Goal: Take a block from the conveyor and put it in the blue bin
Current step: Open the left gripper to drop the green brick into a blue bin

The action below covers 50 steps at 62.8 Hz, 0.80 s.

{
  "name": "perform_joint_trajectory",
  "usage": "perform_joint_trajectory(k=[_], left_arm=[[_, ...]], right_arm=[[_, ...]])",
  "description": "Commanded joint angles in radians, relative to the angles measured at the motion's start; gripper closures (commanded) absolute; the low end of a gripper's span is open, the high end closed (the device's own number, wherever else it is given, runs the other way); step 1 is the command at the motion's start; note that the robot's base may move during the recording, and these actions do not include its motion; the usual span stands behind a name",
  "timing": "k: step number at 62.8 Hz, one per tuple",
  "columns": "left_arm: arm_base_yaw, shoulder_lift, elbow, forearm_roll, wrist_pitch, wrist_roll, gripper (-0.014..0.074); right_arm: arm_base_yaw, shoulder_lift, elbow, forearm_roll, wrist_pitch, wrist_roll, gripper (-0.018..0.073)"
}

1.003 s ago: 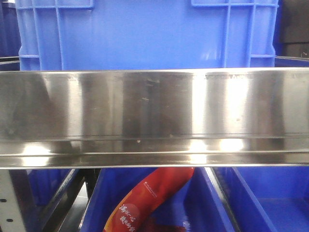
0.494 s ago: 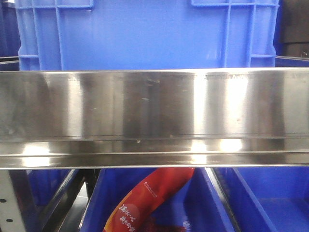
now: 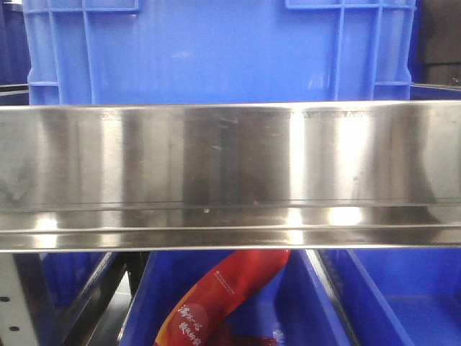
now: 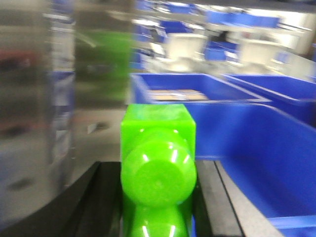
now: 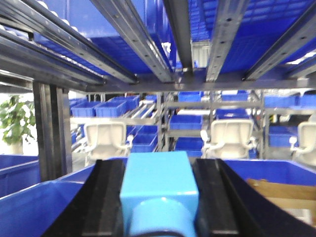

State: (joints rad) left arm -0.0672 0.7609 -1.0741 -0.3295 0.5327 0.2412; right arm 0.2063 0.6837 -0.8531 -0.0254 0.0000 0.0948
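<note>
Front view: a wide steel panel (image 3: 230,173) crosses the middle; a large blue crate (image 3: 216,50) stands behind and above it; under it a red package (image 3: 223,295) lies in a lower blue tub (image 3: 155,288).

Left wrist view, blurred: the left gripper (image 4: 158,197) is clenched on a green block (image 4: 158,158), with its 2 black fingers (image 4: 101,197) against the block's sides; a blue bin (image 4: 256,148) is just beside the block, at the right.

Right wrist view: the right gripper (image 5: 159,197) grasps a light blue block (image 5: 158,187) from both sides; a metal rack (image 5: 148,44) runs overhead; white chairs (image 5: 106,138) stand well behind.
</note>
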Motion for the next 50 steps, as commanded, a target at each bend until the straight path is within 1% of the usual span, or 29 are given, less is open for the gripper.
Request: perform_joint_trajectory(k=[1,9,15,20,24,30,32,38,42,50], left_arm=[[-0.077,0.059,-0.044,-0.026,0.012,0.020,0.0708],[-0.192,0.139,-0.079,-0.024,-0.024,0.020,0.0708],[-0.281,0.202,-0.103,-0.014,-0.082,0.020,0.0708],[-0.339,0.268,-0.119,0.018,-0.157,0.020,0.0708],[-0.375,0.318,-0.140,0.027,-0.190,0.020,0.0708],[-0.410,0.413,-0.186,0.020,-0.201,0.016,0.0708],[-0.418,0.440,-0.206,0.018,-0.201,0.003,0.0708],[-0.431,0.527,-0.258,0.018,-0.205,-0.114,0.0708],[-0.433,0.572,-0.289,0.018,-0.205,-0.167,0.0708],[-0.433,0.624,-0.308,0.001,-0.207,-0.171,0.0708]], right_arm=[[0.046,0.072,-0.067,-0.006,0.019,-0.007,0.0721],[0.146,0.164,-0.135,-0.006,0.038,-0.007,0.0721],[0.225,0.249,-0.176,-0.006,0.044,-0.007,0.0721],[0.273,0.322,-0.204,-0.006,0.044,-0.007,0.0721],[0.302,0.380,-0.222,-0.006,0.044,-0.007,0.0721],[0.328,0.457,-0.244,0.017,0.044,-0.007,0.0721],[0.334,0.482,-0.252,0.025,0.046,-0.007,0.0721],[0.338,0.532,-0.271,0.034,0.053,-0.007,0.0721],[0.338,0.553,-0.275,0.039,0.051,-0.007,0.0721],[0.338,0.566,-0.275,0.039,0.067,-0.007,0.0721]])
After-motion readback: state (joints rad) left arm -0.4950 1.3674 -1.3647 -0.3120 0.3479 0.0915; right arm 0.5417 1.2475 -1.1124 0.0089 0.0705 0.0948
